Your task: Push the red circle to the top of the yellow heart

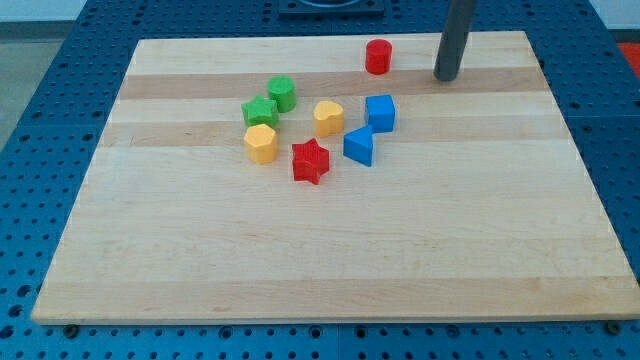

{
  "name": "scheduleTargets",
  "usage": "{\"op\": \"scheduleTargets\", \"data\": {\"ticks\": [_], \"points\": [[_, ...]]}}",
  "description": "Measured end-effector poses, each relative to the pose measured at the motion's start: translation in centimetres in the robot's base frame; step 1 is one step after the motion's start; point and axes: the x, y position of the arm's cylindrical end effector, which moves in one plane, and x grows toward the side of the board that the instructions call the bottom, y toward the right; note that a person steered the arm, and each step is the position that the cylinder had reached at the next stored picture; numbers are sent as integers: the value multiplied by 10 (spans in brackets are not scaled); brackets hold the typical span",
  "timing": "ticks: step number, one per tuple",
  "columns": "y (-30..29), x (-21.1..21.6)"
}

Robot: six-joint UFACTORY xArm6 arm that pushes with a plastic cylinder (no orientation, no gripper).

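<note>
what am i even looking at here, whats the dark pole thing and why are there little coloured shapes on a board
There is one picture, from a single camera looking down at a wooden board. The dark pole is the end of a robot arm: a plain rod, with no hand, so it holds nothing. Its lower end, my tip, slides over the board and pushes blocks.

Near the view's top sits the red circle, just left of the tip and apart from it. Lower down is a cluster: the yellow heart, a blue cube, another blue block, a red star, a yellow block and two green blocks.
</note>
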Motion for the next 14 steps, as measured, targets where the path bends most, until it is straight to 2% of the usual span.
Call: {"op": "scheduleTargets", "data": {"ticks": [2, 3, 7, 11, 14], "points": [[-13, -59], [-27, -61], [-55, -47], [-110, -45], [-111, -20]]}}
